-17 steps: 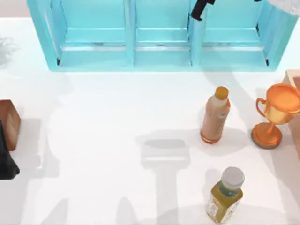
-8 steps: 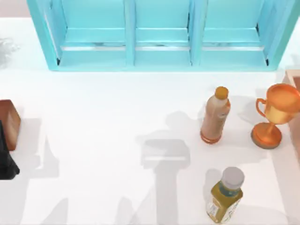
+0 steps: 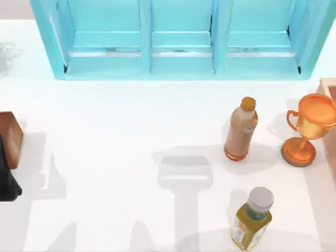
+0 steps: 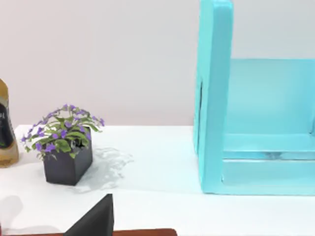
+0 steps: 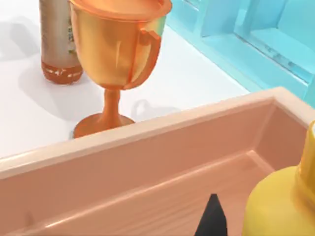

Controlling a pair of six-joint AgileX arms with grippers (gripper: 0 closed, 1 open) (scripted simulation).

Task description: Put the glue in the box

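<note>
Spanning the desk's far edge: the box (image 3: 181,71), a turquoise crate whose upright dividers make three compartments side by side, open toward the desk's near side.
Glue: the glue (image 5: 280,206) is seen from the right wrist, a rounded yellow body close to the camera, in front of the inside of the pale peach box (image 5: 147,162); whether it rests on that box's floor cannot be told.
Right claw: a dark tip of the right claw (image 5: 212,221) stands just beside the glue; I cannot tell whether it is open, closed or gripping.
Left claw: a dark piece of the left claw (image 4: 93,221) sits at the desk's left side, beside the brown block (image 3: 9,137); open or closed cannot be told.
Tan bottle: the tan bottle (image 3: 241,128) with an orange cap stands upright, right of centre.
Trophy: the orange trophy (image 3: 307,128) stands just right of the tan bottle, apart from it and next to the peach box's wall.
Juice bottle: the juice bottle (image 3: 253,218) with a grey cap stands nearer the front, below the tan bottle.
Plant: the potted plant (image 4: 64,142) with purple flowers stands on the desk (image 3: 115,147), left of the crate's outer wall.
</note>
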